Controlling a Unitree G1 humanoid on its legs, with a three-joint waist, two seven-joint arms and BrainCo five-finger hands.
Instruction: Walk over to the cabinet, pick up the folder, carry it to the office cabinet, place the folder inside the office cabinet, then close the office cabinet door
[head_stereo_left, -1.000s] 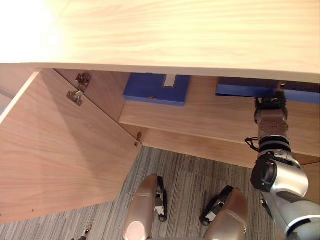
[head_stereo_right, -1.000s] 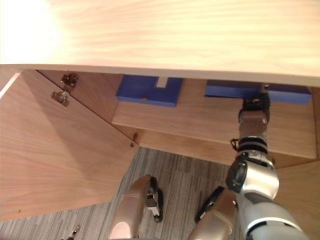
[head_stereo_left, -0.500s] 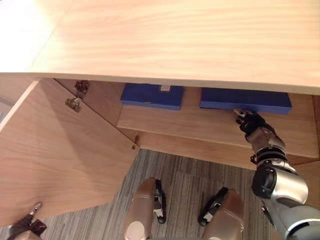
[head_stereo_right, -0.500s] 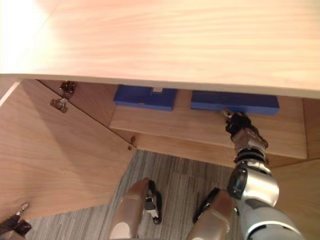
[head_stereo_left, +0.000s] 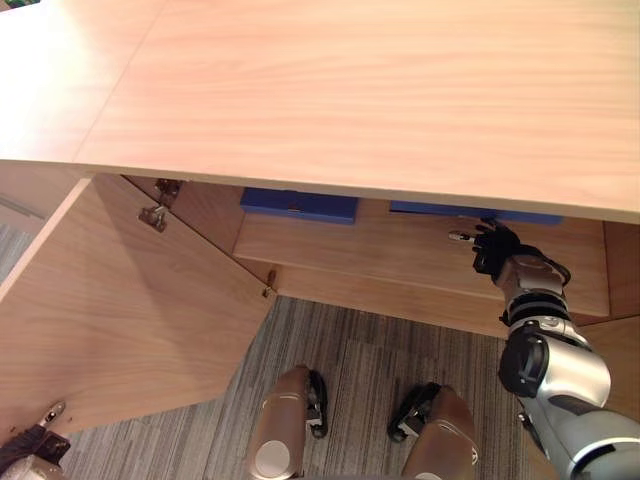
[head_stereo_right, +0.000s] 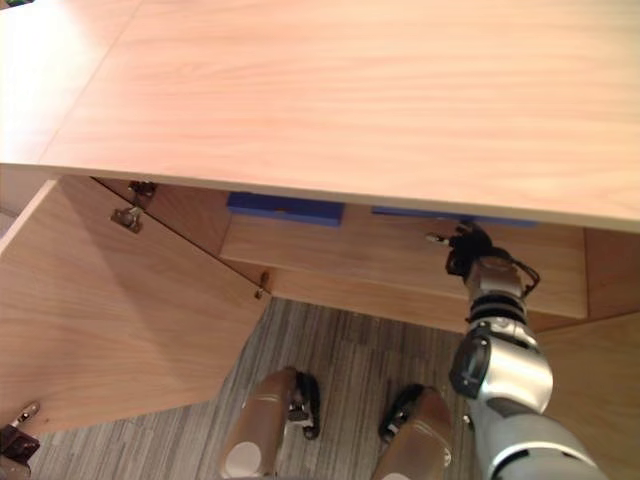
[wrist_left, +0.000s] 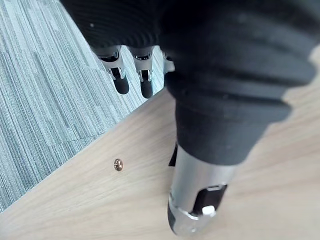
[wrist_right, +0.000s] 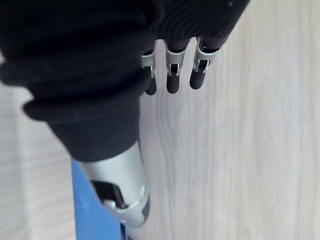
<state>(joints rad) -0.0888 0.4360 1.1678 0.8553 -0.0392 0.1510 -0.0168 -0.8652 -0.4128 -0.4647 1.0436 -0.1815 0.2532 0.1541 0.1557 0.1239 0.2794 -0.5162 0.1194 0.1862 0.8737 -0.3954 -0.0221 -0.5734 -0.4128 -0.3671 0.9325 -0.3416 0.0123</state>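
Observation:
Two blue folders lie flat on the shelf (head_stereo_left: 380, 245) inside the office cabinet, mostly hidden under its wooden top (head_stereo_left: 380, 90): one on the left (head_stereo_left: 298, 205), one on the right (head_stereo_left: 440, 209). My right hand (head_stereo_left: 495, 255) hovers over the shelf just in front of the right folder, with straight fingers (wrist_right: 171, 70) holding nothing. A blue folder edge (wrist_right: 95, 215) shows beside its thumb. My left hand (head_stereo_left: 25, 452) hangs low by the bottom edge of the open door (head_stereo_left: 130, 310), fingers (wrist_left: 142, 75) relaxed and empty.
The cabinet door swings out wide to my left, with hinges (head_stereo_left: 155, 213) at its inner edge. The cabinet top juts out over the shelf opening. Grey striped carpet (head_stereo_left: 360, 350) lies below the cabinet front.
The view has shifted, so the top hides more of the folders. My right hand has drawn back off the right folder and out along the shelf. My left hand has appeared by the door.

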